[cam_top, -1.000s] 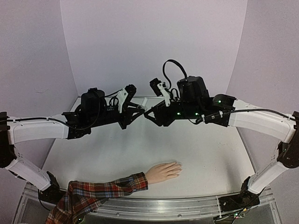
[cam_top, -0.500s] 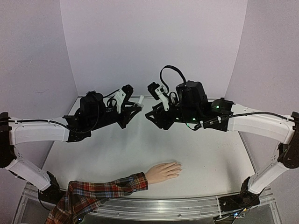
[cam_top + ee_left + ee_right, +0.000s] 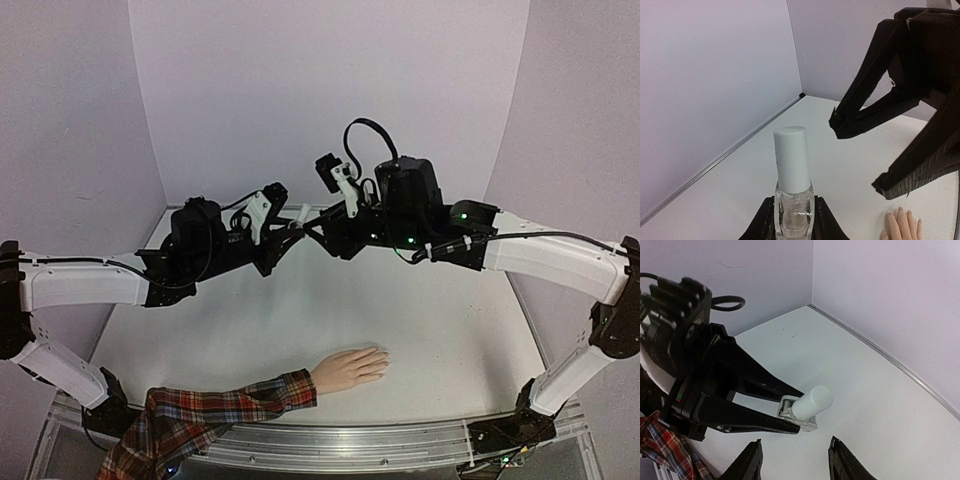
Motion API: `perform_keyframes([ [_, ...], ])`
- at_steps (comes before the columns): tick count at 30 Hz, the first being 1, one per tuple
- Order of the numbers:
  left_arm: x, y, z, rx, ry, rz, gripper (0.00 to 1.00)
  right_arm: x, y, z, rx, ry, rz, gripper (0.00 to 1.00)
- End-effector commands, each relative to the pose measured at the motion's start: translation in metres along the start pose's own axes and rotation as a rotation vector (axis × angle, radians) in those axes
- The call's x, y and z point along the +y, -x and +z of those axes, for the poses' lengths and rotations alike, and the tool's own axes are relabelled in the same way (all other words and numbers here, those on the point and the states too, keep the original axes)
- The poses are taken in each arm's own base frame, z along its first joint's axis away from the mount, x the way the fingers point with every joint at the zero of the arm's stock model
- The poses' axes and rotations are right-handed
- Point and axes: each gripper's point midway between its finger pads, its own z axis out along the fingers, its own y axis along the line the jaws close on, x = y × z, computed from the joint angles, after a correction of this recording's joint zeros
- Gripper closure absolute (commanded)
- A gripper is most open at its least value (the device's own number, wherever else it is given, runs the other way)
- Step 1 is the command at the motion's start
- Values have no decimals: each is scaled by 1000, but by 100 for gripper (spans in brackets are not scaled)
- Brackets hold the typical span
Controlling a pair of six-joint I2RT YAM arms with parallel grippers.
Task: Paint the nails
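My left gripper is shut on a small clear bottle with a white cap, holding it by the glass body above the table's back middle. The cap points toward my right gripper, which stands open just short of it, touching nothing. In the left wrist view the right gripper's fingers spread to the right of the cap. The mannequin hand lies palm down near the front edge in a red plaid sleeve. Its nails are barely distinguishable at the fingertips.
Lavender walls close in the white table at the back and sides. A metal rail runs along the near edge. A black cable loop rises above the right wrist.
The right gripper has moved up and left, closer to the bottle's cap. The left gripper dropped a little at first, then held still with the bottle.
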Motion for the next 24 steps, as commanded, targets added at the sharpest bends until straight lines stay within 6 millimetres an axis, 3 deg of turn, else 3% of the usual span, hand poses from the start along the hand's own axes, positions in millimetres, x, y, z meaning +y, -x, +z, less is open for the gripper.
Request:
perform_keyframes([
  [1, 2, 18, -4, -69, 27, 29, 100, -10, 34, -4, -79, 21, 169, 53],
  [13, 2, 24, -1, -81, 38, 20, 100, -17, 33, 7, 8, 4, 351, 57],
  [24, 3, 25, 0, -70, 58, 15, 100, -9, 24, 28, 79, 40, 393, 62],
])
